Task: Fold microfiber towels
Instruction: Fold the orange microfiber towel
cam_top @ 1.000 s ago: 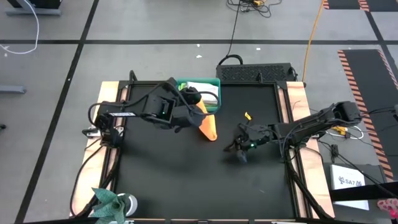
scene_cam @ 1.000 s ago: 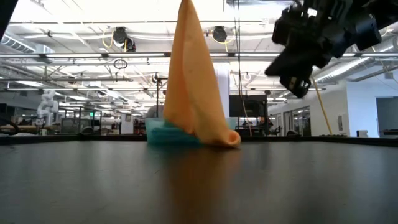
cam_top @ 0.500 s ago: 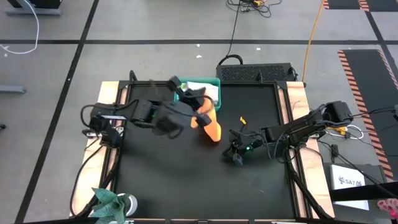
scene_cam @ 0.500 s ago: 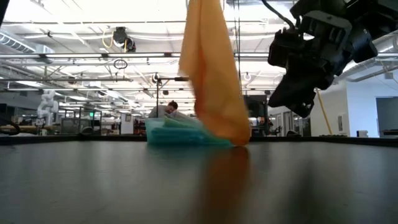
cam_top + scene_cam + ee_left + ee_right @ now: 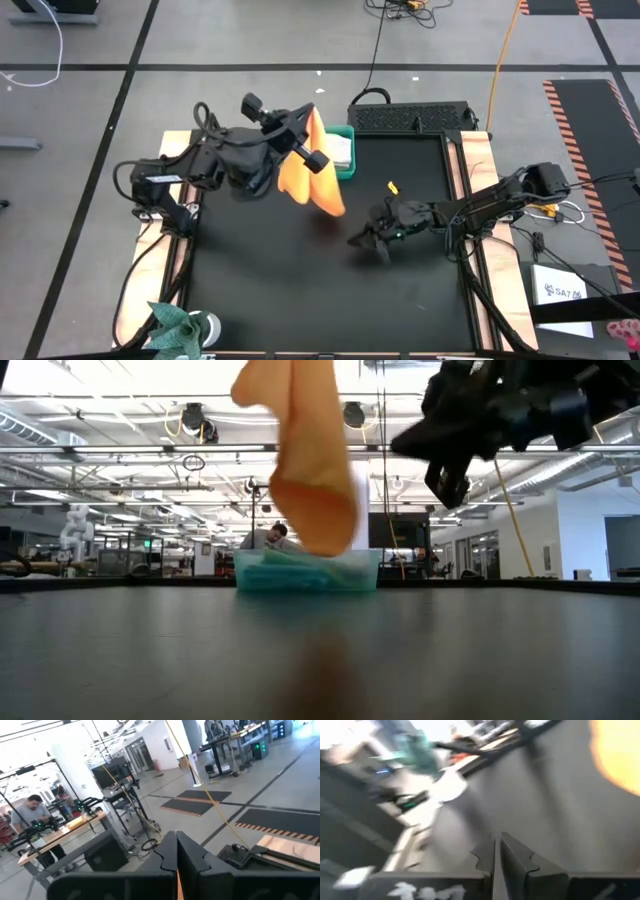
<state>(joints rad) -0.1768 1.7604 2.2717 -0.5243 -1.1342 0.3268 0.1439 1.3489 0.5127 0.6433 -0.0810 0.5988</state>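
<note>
Orange towel dangles off the worktop, pinched in the left gripper; right gripper, jaws nearly shut, holds nothing. 0 folds made so far.

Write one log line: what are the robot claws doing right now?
left claw: shut on orange-yellow microfiber towel, lifted clear of table | right claw: shut, empty, above black table | teal plastic bin: behind towel

The left gripper is raised high with its jaws closed; the right gripper hangs lower, jaws nearly together.
</note>
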